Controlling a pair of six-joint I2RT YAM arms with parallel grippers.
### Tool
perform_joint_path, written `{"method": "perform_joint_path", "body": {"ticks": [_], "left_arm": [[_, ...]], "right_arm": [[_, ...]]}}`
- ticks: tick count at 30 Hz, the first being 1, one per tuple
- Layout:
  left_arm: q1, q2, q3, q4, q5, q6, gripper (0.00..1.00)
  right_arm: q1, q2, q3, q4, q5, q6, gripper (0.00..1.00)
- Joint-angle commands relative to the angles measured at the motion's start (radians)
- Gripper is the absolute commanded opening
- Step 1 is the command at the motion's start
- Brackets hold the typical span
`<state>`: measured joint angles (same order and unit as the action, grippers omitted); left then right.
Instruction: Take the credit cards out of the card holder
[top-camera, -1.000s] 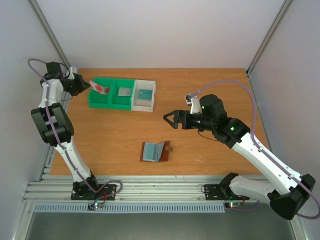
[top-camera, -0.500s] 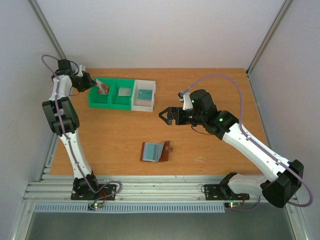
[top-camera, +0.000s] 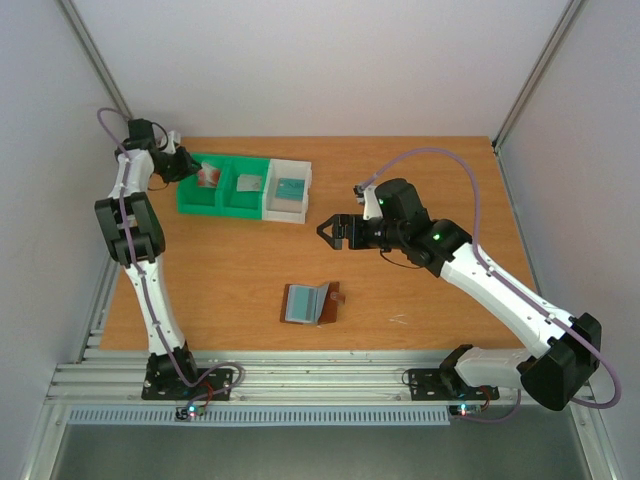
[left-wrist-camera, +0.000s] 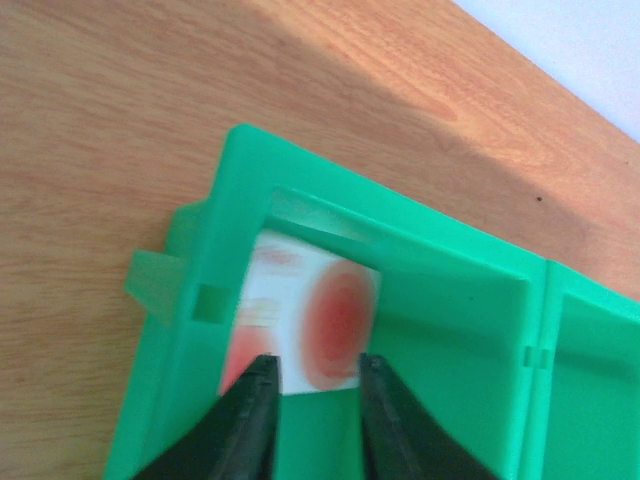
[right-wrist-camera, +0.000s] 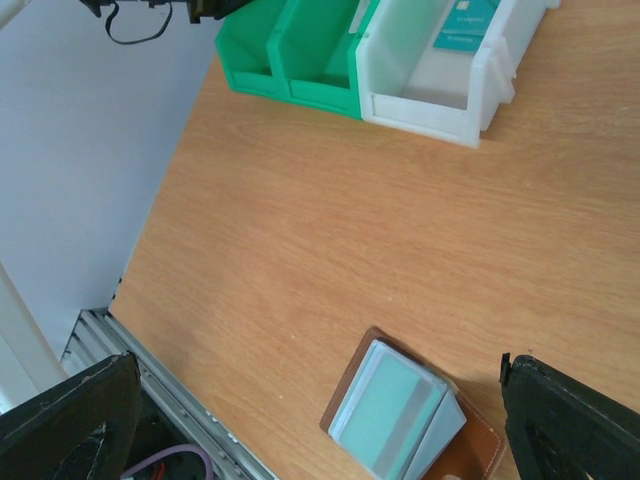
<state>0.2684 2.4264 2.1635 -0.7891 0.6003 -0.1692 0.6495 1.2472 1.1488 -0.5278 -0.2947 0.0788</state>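
A white credit card with a red mark (left-wrist-camera: 305, 315) lies in the left compartment of the green bin (left-wrist-camera: 420, 225); it also shows in the top view (top-camera: 207, 177). My left gripper (left-wrist-camera: 317, 367) hovers just over the card's near edge with its jaws a little apart and nothing between them; in the top view it is at the bin's left end (top-camera: 188, 166). The brown card holder (top-camera: 330, 303) lies open on the table with a teal card (top-camera: 298, 303) in it. My right gripper (top-camera: 330, 231) is wide open and empty, above and behind the holder (right-wrist-camera: 475, 452).
The green bin's (top-camera: 222, 209) middle compartment holds a grey card (top-camera: 248, 183). The white bin (top-camera: 285, 214) beside it holds a teal card (top-camera: 290, 188), also in the right wrist view (right-wrist-camera: 465, 25). Metal rails run along the table's near edge.
My left gripper carried the white card from the bin's left edge down into the left green compartment and let go of it. My right gripper moved a little left.
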Motion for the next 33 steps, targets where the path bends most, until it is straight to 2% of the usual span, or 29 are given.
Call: {"method": "perform_joint_path", "body": {"ticks": [1, 5, 9, 12, 15, 19, 23, 28, 33], "left_arm": [[-0.001, -0.027, 0.028, 0.037, -0.014, -0.005, 0.36], [0.001, -0.072, 0.028, 0.020, -0.068, -0.048, 0.44], [0.006, -0.129, -0.004, 0.013, -0.025, -0.117, 0.49], [0.005, -0.201, -0.075, 0.025, 0.002, -0.141, 0.54], [0.003, -0.292, -0.176, 0.034, 0.011, -0.158, 0.63], [-0.006, -0.426, -0.326, 0.018, -0.002, -0.174, 0.65], [-0.021, -0.578, -0.474, -0.024, 0.040, -0.169, 0.68], [-0.068, -0.786, -0.668, -0.056, 0.052, -0.143, 0.71], [-0.107, -0.987, -0.854, -0.097, 0.025, -0.116, 0.73]], "right_arm": [[-0.004, 0.000, 0.048, -0.027, 0.040, -0.019, 0.99], [-0.004, 0.019, 0.065, -0.068, 0.091, 0.012, 0.99], [-0.004, 0.065, 0.130, -0.179, 0.146, 0.059, 0.98], [-0.004, 0.080, 0.141, -0.229, 0.154, 0.068, 0.99], [-0.004, 0.078, 0.128, -0.242, 0.123, 0.067, 0.98], [-0.004, 0.077, 0.106, -0.255, 0.050, 0.108, 0.97], [-0.004, 0.108, 0.092, -0.258, -0.065, 0.131, 0.89], [0.014, 0.123, 0.002, -0.161, -0.145, 0.169, 0.74], [0.062, 0.154, -0.057, -0.110, -0.146, 0.198, 0.45]]}}
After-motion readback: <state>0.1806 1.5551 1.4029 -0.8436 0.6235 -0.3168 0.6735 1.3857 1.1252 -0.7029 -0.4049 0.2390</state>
